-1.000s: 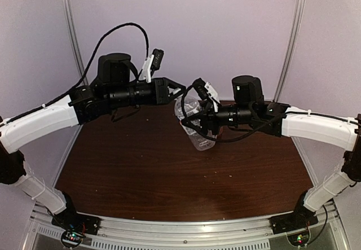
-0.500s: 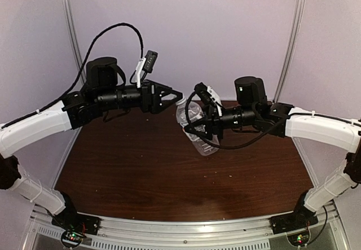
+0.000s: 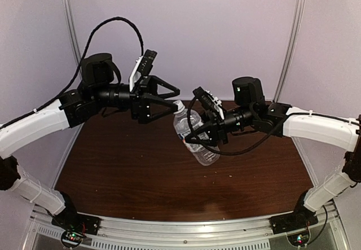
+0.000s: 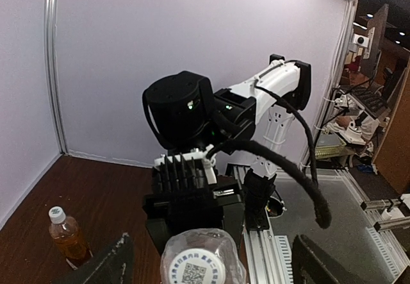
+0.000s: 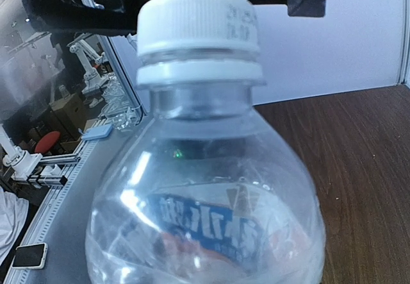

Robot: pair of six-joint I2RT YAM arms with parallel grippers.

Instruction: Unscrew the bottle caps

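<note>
Over mid-table, see right gripper (image 3: pixel 196 135) pinching clear bottle (image 3: pixel 206 152) round its body, held off table (image 3: pixel 113 171) and tilted, neck up toward far left. Keep that pinch firm, enough to stop spinning yet short of crushing the thin wall. Just beyond, find cap (image 5: pixel 198 21) raised clear of its ring, not yet off. From the left wrist, faces the camera almost square, low between the fingers (image 4: pixel 109 268). Slightly farther left, note left gripper (image 3: pixel 176 96) spread wide, tips just beside cap and seemingly not touching. Before closing, line the wrist's axis with the neck. Slide on far enough to cover the ribbed side with both pads, then press together evenly. Turn counter-clockwise as seen from the cap's top, in short strokes, re-gripping as needed. Ease away along the neck to follow the loosening threads. Farthest, near the back wall, leave amber bottle (image 4: pixel 69 239) for later: upright on table, second cap (image 4: pixel 57 215) on, hidden from the top camera.
</note>
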